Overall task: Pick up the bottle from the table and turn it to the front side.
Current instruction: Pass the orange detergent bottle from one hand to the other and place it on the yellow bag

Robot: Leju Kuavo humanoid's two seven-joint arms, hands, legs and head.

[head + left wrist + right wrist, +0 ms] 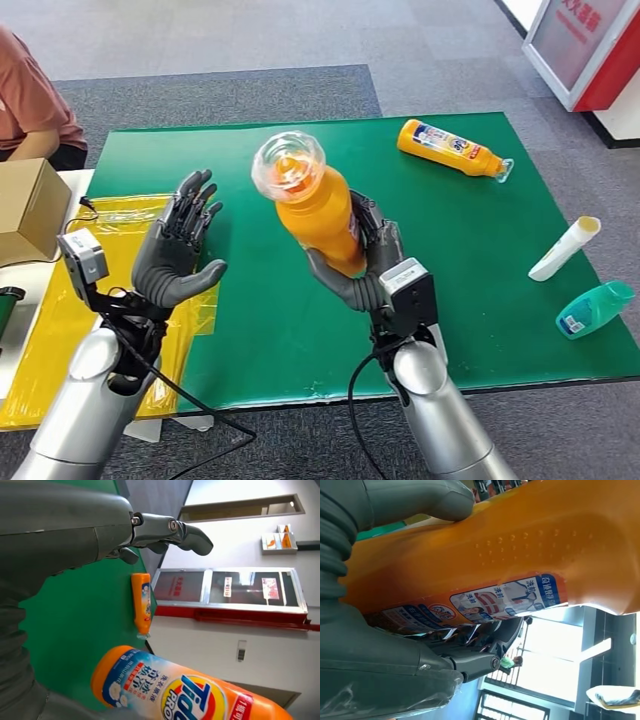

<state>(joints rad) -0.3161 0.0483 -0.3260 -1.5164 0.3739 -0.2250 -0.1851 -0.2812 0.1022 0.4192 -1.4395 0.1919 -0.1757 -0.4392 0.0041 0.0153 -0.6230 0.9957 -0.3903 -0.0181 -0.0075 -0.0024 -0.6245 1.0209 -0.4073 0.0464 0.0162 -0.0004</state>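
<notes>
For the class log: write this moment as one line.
right hand: grips orange bottle, lifted | left hand: open, empty | cap toward camera

green mat (468,240) | second orange bottle (451,147) | white tube (564,248) | teal bottle (595,307) | cardboard box (29,208)

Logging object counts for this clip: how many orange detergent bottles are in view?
2: one orange Tide bottle held above the green mat by the right hand; another orange bottle lying near the mat's far edge.
</notes>
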